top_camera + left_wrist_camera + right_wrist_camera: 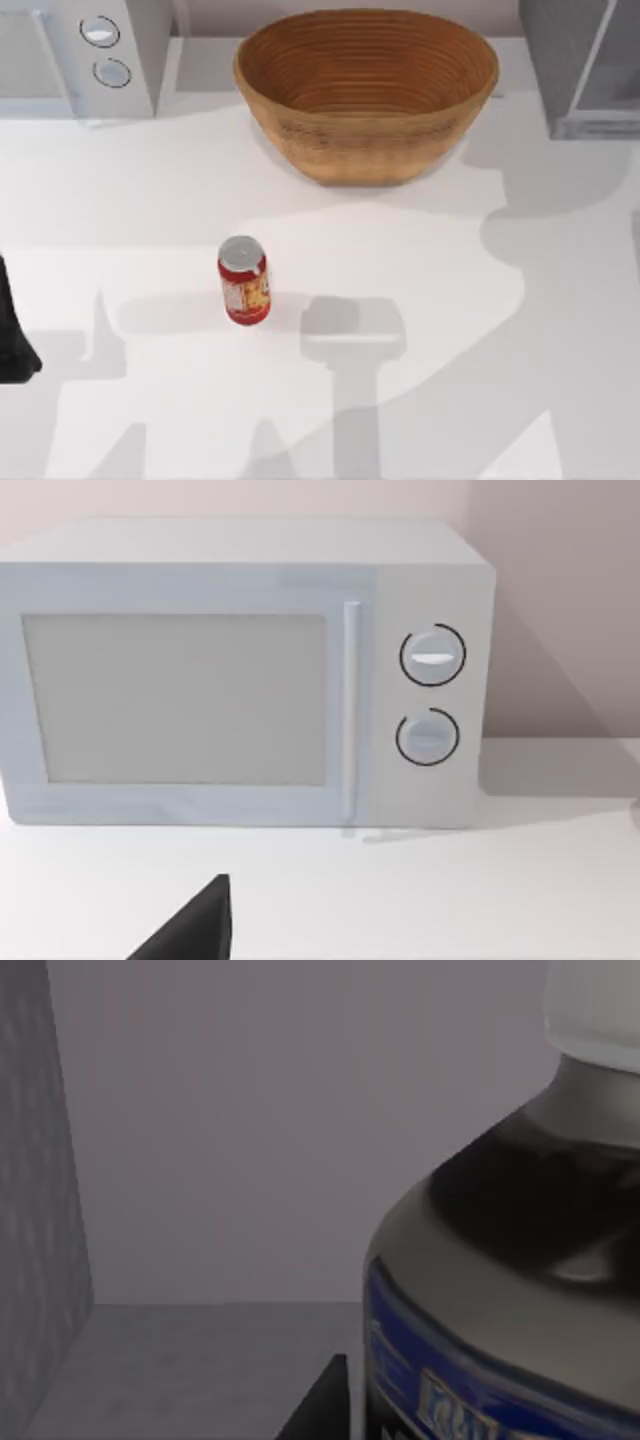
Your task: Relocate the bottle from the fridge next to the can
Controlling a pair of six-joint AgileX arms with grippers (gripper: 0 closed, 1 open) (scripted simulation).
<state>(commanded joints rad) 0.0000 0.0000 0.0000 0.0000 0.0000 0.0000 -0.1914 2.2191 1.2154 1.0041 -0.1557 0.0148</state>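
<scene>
Fridge (585,65) sits at the table's (150,220) far right corner, microwave (240,670) far left, basket (366,90) at the far edge between. Bottle (520,1290) stands inside the fridge, right beside the right gripper; jaws can't be judged. Can (244,280) stands mid-table. Left arm (15,340) parked at the left edge.

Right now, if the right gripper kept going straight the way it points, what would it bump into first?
Most likely the bottle: in the right wrist view it stands close ahead, inside the fridge. One dark finger of the gripper shows beside it. The fridge's back wall lies behind. Depth is hard to judge.
</scene>
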